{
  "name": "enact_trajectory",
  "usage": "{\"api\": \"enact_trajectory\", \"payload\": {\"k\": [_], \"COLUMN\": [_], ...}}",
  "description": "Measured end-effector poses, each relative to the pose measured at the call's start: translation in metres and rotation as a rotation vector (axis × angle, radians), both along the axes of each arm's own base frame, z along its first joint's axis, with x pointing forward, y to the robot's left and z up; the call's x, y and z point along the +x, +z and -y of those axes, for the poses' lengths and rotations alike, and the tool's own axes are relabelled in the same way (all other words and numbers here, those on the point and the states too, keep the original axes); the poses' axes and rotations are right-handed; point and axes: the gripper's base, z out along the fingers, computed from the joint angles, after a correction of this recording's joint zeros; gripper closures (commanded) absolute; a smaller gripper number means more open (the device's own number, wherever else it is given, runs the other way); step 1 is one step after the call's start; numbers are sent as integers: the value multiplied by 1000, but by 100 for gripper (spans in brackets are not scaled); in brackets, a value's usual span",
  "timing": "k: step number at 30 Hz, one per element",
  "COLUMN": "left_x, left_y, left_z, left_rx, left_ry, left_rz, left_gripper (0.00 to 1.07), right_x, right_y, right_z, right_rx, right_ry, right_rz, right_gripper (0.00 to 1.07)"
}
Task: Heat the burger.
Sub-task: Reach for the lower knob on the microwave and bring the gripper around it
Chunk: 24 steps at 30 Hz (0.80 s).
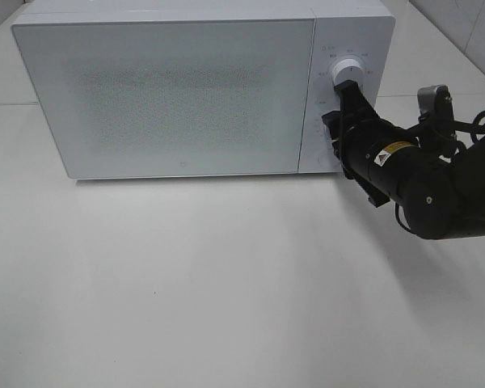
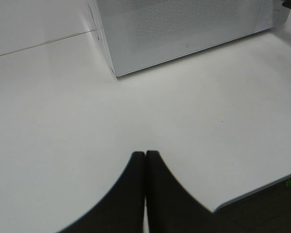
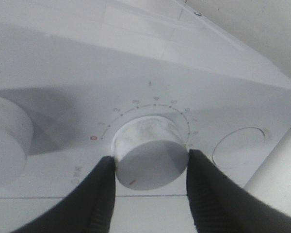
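Gripping a dial on the closed microwave

The right claw (image 3: 150,158) is clamped on the lower dial (image 3: 150,145) of the microwave (image 1: 170,97), one black finger (image 3: 104,189) pressed against each side of the white knob. A ring of numbers beginning with a red zero runs around that dial. To one side of it on the control panel (image 1: 319,113) sits the upper dial (image 1: 349,71), just beside a finger. To the other side lies a round button (image 3: 240,145). From the high camera the right arm reaches in from the right, across the white table (image 1: 226,283).

The left claw (image 2: 145,154) has its fingers pressed together with nothing between them, over bare tabletop, well apart from the microwave's front corner.

The microwave door (image 1: 166,93) is closed and its speckled front hides the inside. The burger shows in no view, so I cannot tell where it is.
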Motion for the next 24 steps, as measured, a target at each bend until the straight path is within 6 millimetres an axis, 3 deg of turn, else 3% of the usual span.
{"api": "enact_trajectory", "payload": {"k": [9, 17, 18, 19, 20, 21, 22, 23, 24], "left_x": [0, 0, 0, 0, 0, 0, 0, 0, 0], "left_y": [0, 0, 0, 0, 0, 0, 0, 0, 0], "left_z": [0, 0, 0, 0, 0, 0, 0, 0, 0], "left_rx": [0, 0, 0, 0, 0, 0, 0, 0, 0], "left_ry": [0, 0, 0, 0, 0, 0, 0, 0, 0], "left_rz": [0, 0, 0, 0, 0, 0, 0, 0, 0], "left_gripper": [106, 106, 106, 106, 106, 106, 106, 106, 106], "right_x": [-1, -1, -1, -1, -1, -1, -1, -1, -1], "right_y": [0, 0, 0, 0, 0, 0, 0, 0, 0], "right_z": [1, 0, 0, 0, 0, 0, 0, 0, 0], "right_rx": [262, 296, 299, 299, 299, 299, 297, 297, 294], "right_ry": [-79, -87, -88, -88, -88, -88, -87, -87, -86], "right_rz": [-46, -54, -55, -55, -55, -55, -54, -54, -52], "right_gripper": [107, 105, 98, 98, 88, 88, 74, 74, 61]}}
